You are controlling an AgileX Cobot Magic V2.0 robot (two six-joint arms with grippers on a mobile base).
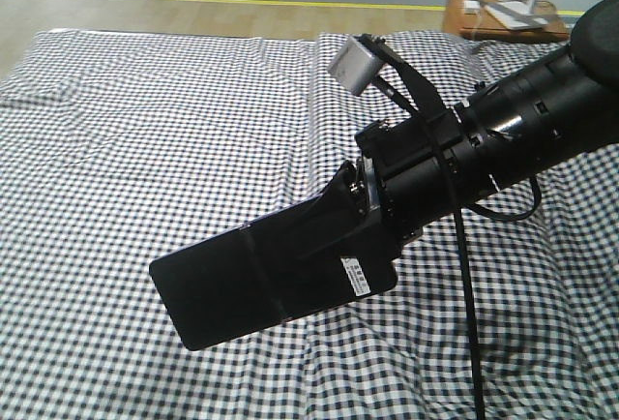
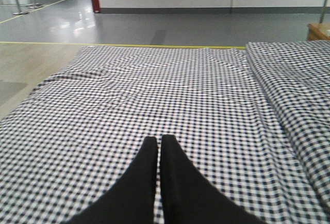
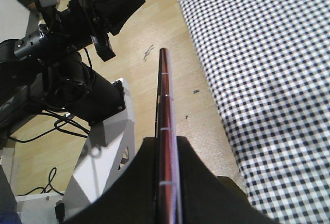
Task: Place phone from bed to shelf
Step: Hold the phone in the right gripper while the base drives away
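Holding the phone (image 1: 227, 289) clamped by one end in my right gripper (image 1: 290, 241), lower centre of the front view, off the bed (image 1: 135, 120), ready to carry (no shelf in view). Left gripper (image 2: 159, 149), bottom of its frame, closed on nothing, probably parked aside.

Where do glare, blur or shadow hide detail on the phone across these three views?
Front view: even light; the phone reads as a flat black slab, its sticker text too small to read. Left wrist view: sheen on the floor, bed sharp, phone absent. Right wrist view: phone edge-on, right gripper dark and featureless close to the lens.
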